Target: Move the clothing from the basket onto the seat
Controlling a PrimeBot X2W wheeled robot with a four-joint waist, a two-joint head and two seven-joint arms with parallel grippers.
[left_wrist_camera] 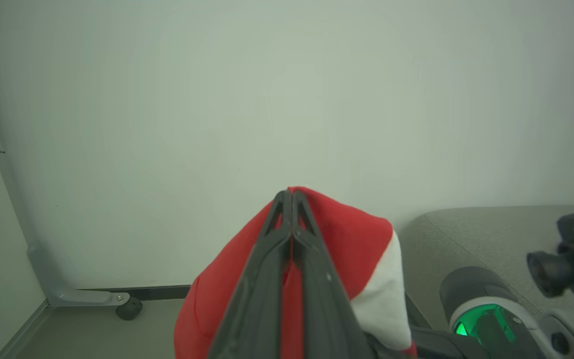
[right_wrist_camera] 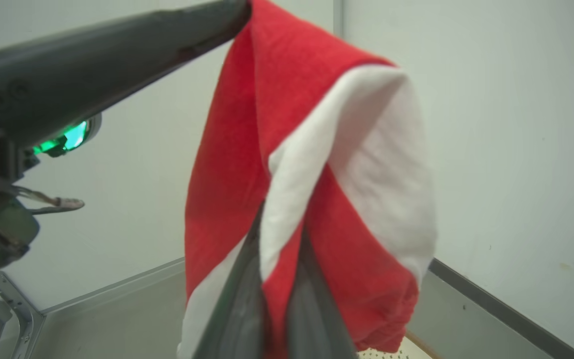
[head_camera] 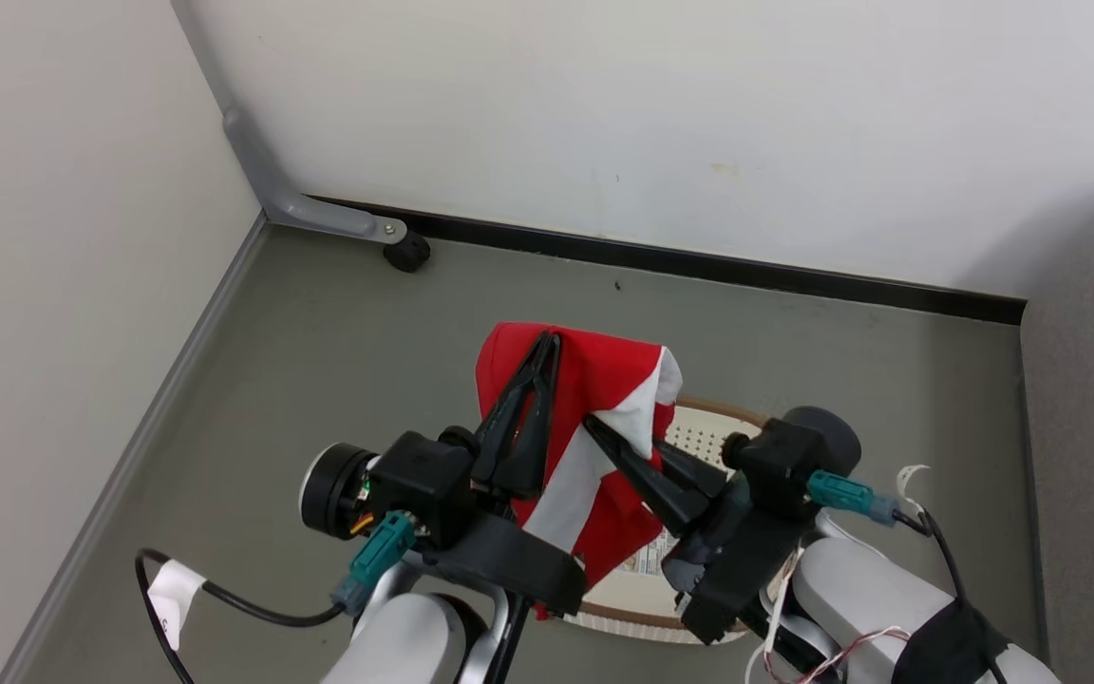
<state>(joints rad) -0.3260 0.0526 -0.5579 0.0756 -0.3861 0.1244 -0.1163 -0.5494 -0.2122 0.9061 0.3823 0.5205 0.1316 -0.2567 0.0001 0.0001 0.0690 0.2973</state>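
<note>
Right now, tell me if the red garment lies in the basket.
No: the red garment hangs above the basket, clamped by left gripper and right gripper.

Most likely a test bay or lab corner, dressed with a few household props. Plain pale wall panels point(head_camera: 699, 114) across the top of the head view and down its left side, meeting in the upper left. Grey-green sheet floor point(head_camera: 319, 361) below, edged by a black skirting strip point(head_camera: 699, 261) along the far wall and a grey strip point(head_camera: 134, 446) at the left. In the upper left, a grey metal strut point(head_camera: 257, 166) bolted at its base, ending beside a black rubber foot point(head_camera: 407, 253): booth framing. Domestic touches: a light-grey upholstered seat point(head_camera: 1093, 399) at the right edge, a perforated laundry basket point(head_camera: 704, 432) at lower centre, red-and-white clothing point(head_camera: 604, 380) above it.
</note>
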